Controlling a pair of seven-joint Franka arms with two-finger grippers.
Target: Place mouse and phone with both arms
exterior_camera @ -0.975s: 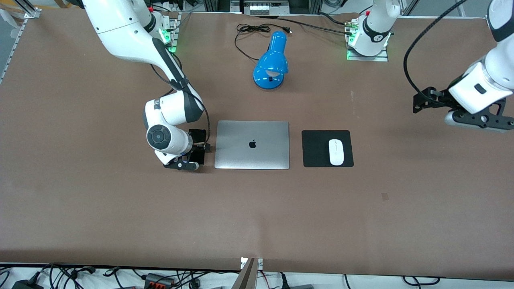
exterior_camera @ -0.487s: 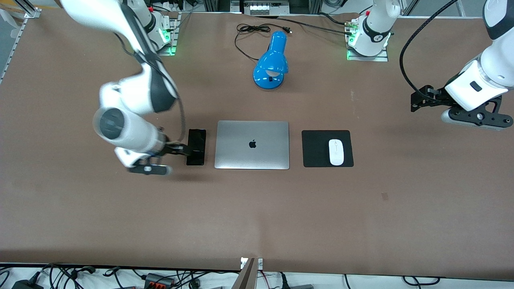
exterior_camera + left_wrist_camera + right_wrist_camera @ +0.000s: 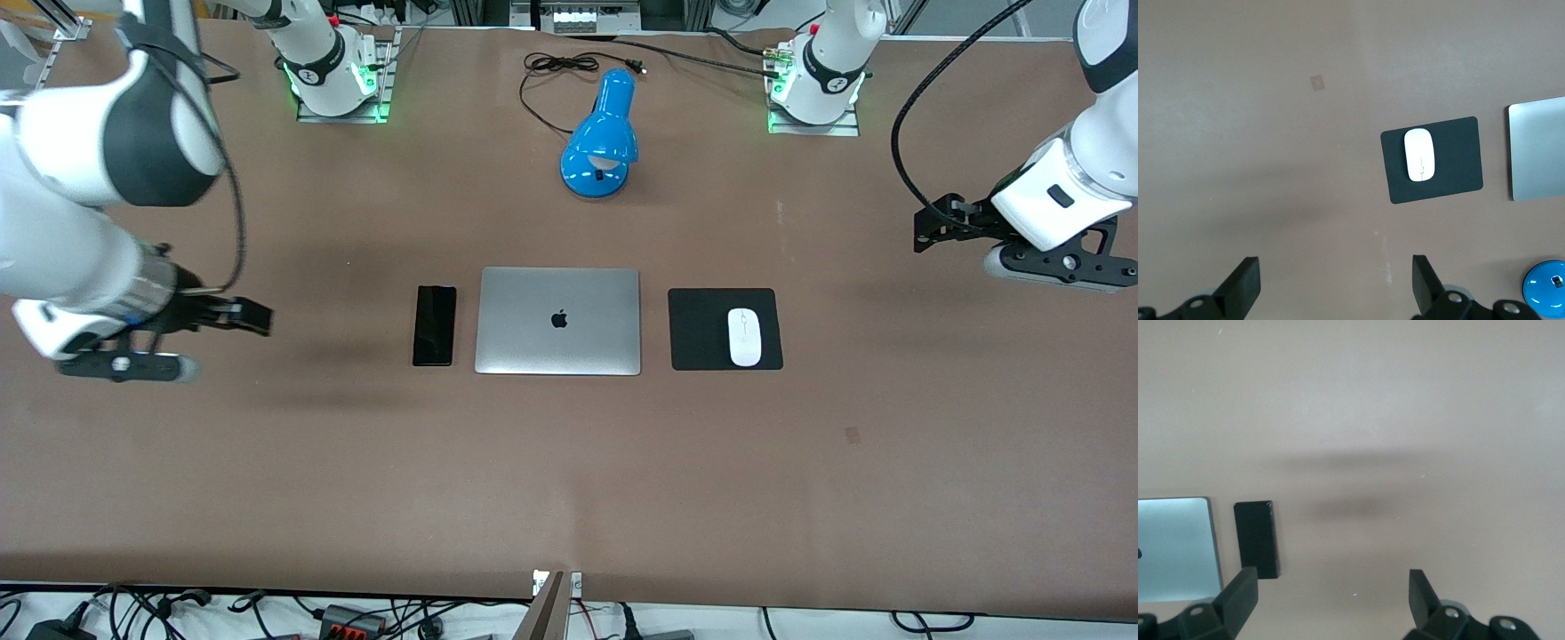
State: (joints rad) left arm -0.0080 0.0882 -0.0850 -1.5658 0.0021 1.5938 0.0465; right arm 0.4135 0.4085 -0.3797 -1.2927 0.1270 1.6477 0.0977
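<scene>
One phone (image 3: 434, 325), one mouse (image 3: 744, 337) on one pad (image 3: 698, 329), one laptop (image 3: 558, 321). Right gripper (image 3: 253, 317) and left gripper (image 3: 929, 228): jaws wide, empty, over bare surface (image 3: 569, 471).

Both arms (image 3: 107, 160) are rocking glossy white shells w/ dark grey joint bands, black cables looping off the wrists. Each end effector is matte black w/ blocky fingers (image 3: 1241, 287). Bases (image 3: 333, 84) are glowing green.
</scene>
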